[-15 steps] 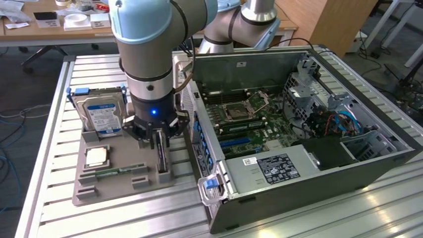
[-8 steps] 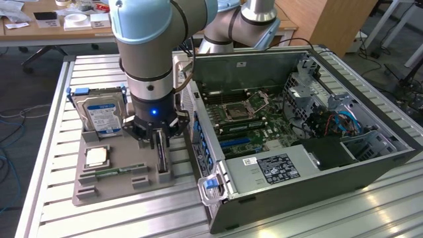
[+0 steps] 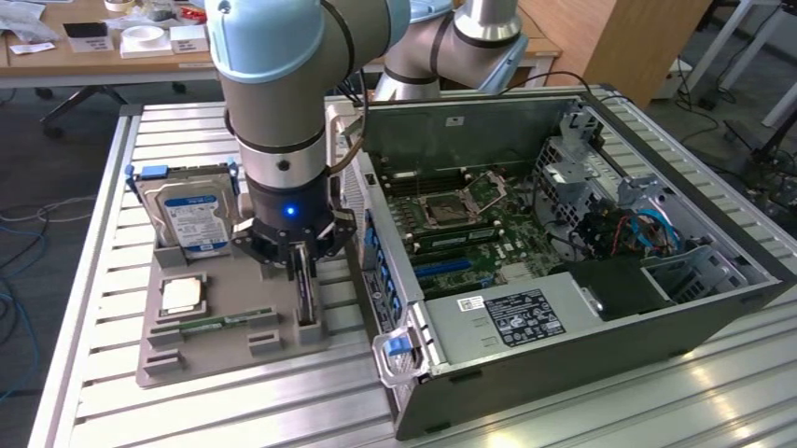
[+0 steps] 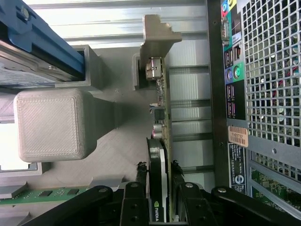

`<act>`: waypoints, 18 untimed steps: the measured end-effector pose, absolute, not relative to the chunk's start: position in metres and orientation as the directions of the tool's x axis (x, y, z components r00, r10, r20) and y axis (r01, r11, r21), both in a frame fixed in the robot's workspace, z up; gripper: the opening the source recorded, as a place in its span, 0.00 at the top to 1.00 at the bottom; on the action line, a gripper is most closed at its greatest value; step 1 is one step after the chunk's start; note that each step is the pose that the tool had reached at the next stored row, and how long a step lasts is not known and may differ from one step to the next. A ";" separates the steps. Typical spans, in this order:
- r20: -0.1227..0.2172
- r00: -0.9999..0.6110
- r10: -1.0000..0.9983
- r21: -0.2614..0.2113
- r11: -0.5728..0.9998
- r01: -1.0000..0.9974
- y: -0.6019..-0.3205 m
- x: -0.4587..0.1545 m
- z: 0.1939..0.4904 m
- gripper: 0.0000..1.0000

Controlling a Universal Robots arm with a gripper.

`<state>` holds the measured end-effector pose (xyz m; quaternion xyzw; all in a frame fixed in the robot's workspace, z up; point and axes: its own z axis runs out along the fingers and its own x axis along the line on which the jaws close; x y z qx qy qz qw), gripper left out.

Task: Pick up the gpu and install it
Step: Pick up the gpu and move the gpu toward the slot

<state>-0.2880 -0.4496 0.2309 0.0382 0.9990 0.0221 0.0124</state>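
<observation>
The hand (image 4: 157, 165) tight around the gpu (image 4: 160, 116)

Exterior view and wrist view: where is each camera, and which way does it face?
Exterior view: off the arm, raised, looking down on the tray, the open computer case and the arm.
Wrist view: on the wrist, looking along the claw, shut on the gpu.
Both show the gpu, the hard drive and the case.

The gpu (image 4: 156, 197) has a glossy black face; the tray (image 4: 49, 125) is matt, finely ridged grey plastic.
</observation>
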 end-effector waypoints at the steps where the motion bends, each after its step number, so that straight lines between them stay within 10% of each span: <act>1: -0.023 -0.997 0.077 0.045 0.996 0.076 -0.450 -0.288 0.231 0.67; 18: -0.023 -0.997 0.077 0.045 0.996 0.076 -0.450 -0.288 0.231 0.73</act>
